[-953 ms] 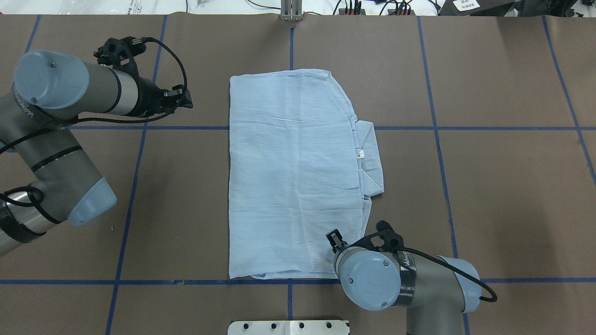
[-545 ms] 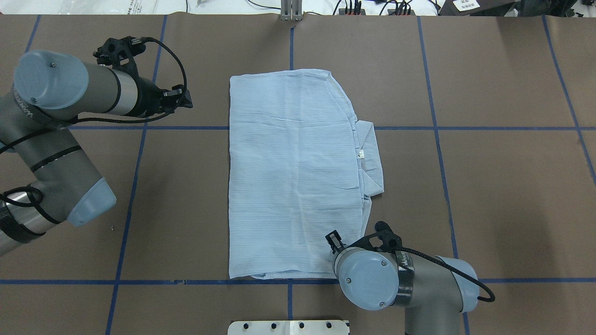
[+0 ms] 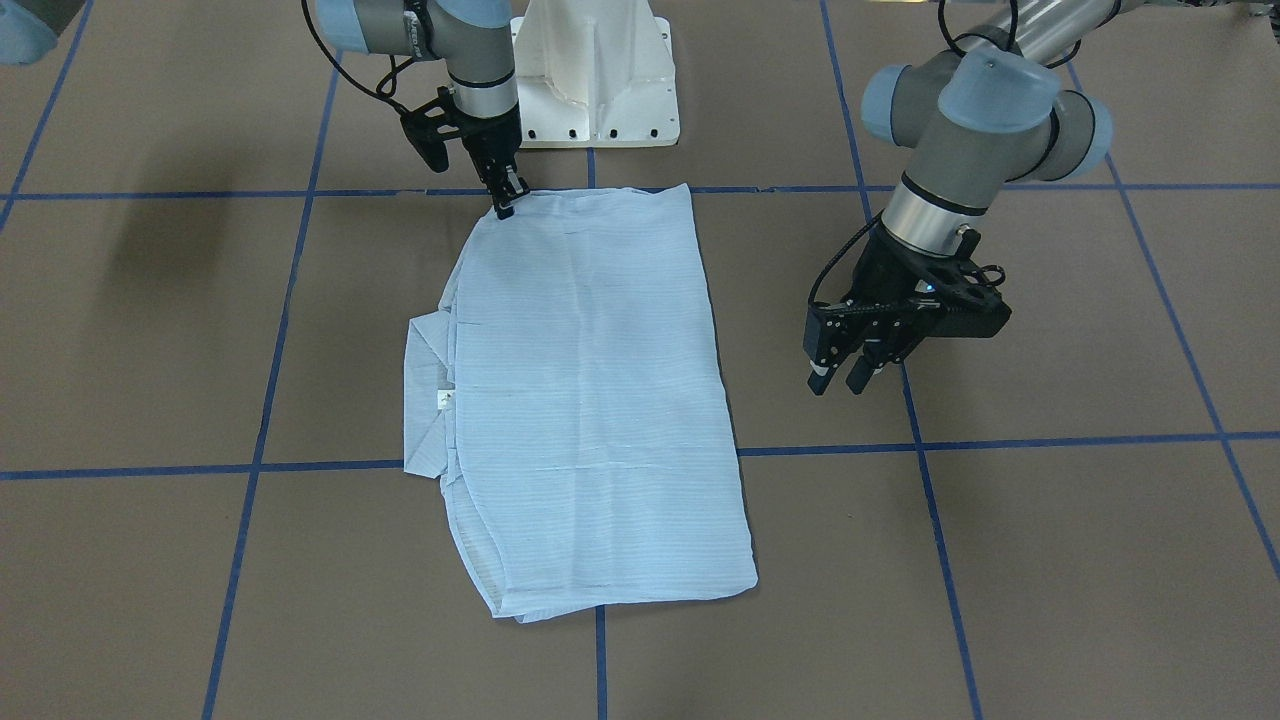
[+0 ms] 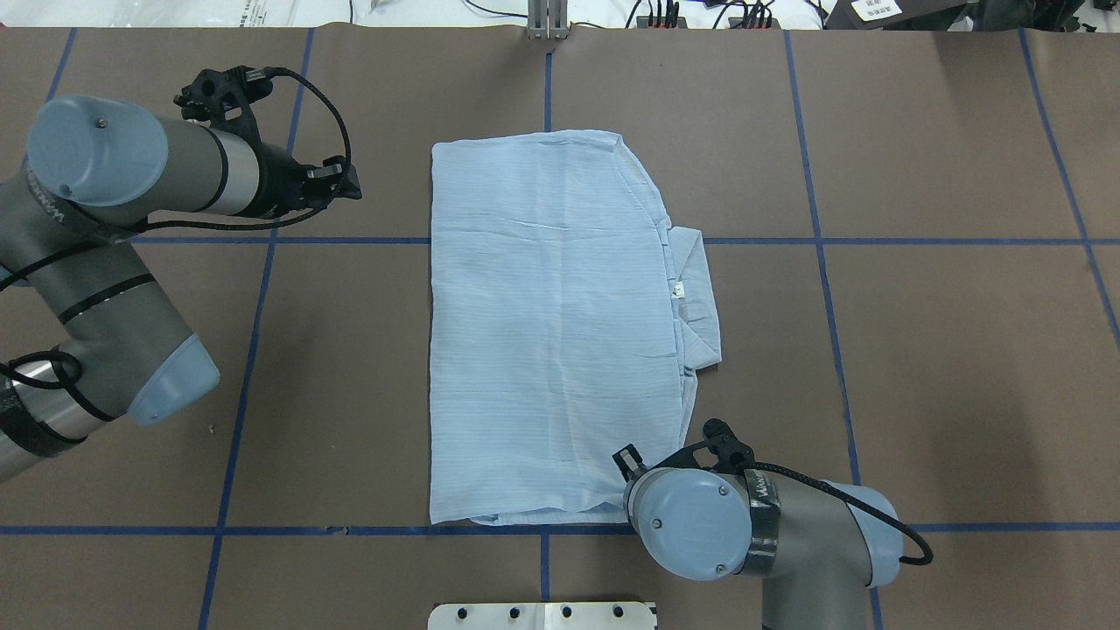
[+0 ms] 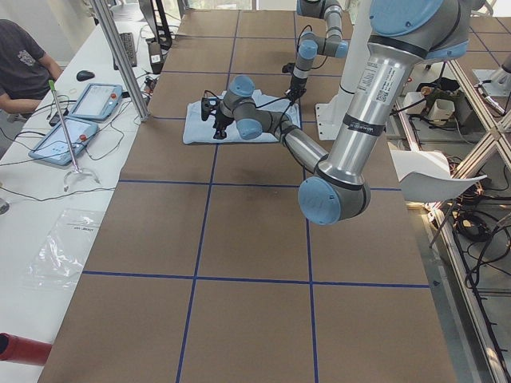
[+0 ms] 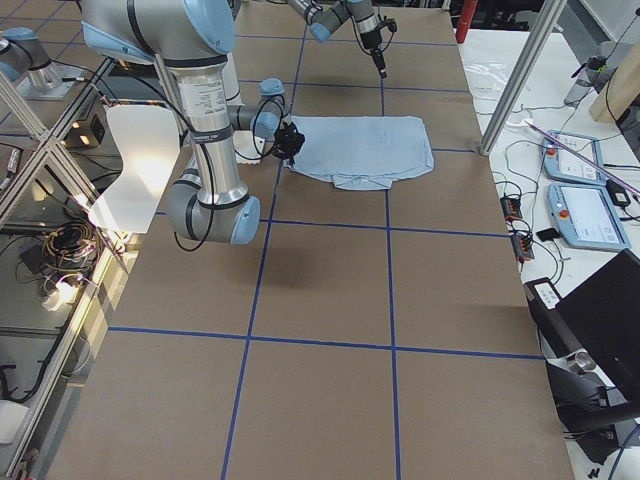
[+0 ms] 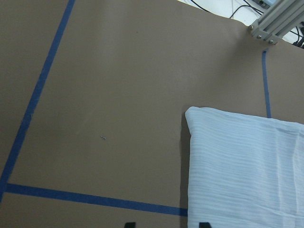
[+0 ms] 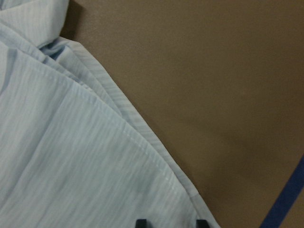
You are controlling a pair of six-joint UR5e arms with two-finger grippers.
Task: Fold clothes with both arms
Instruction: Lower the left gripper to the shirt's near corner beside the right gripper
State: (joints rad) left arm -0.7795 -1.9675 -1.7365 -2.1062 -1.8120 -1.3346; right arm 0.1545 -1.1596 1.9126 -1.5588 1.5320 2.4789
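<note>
Shirt: the light blue striped shirt [image 4: 551,332] is laid flat in the middle of the table [image 4: 945,367], folded into a long rectangle.
Collar: the collar [image 4: 700,302] juts out from one long side, and a small white neck label [image 4: 676,291] is seen at its inner edge.
Hidden on the shirt: sleeves and buttons cannot be made out in any view. At the corner nearest the base, several layered edges are shown in the right wrist view.
Right gripper: the right gripper [image 3: 503,205] is pointed down at the shirt corner nearest the robot's base. Its fingertips [image 8: 141,223] are cut off by the bottom edge of the wrist view. They are nearly closed at the cloth's edge. Whether the fabric is touched cannot be told. From overhead the gripper is covered by the arm's own wrist.
Left gripper: the left gripper [image 3: 838,383] is held above bare table beside the opposite long side, apart from the cloth. Its fingers are parted and nothing is gripped. Only the fingertips [image 7: 128,224] are caught in its wrist view.
Table: a brown surface is crossed by blue tape lines [image 4: 919,241].
Base: the white pedestal [image 3: 595,80] is cut off at the frame's top.
Beyond the table: a seated person [image 5: 24,64] is partly cut off by the side view's edge.
</note>
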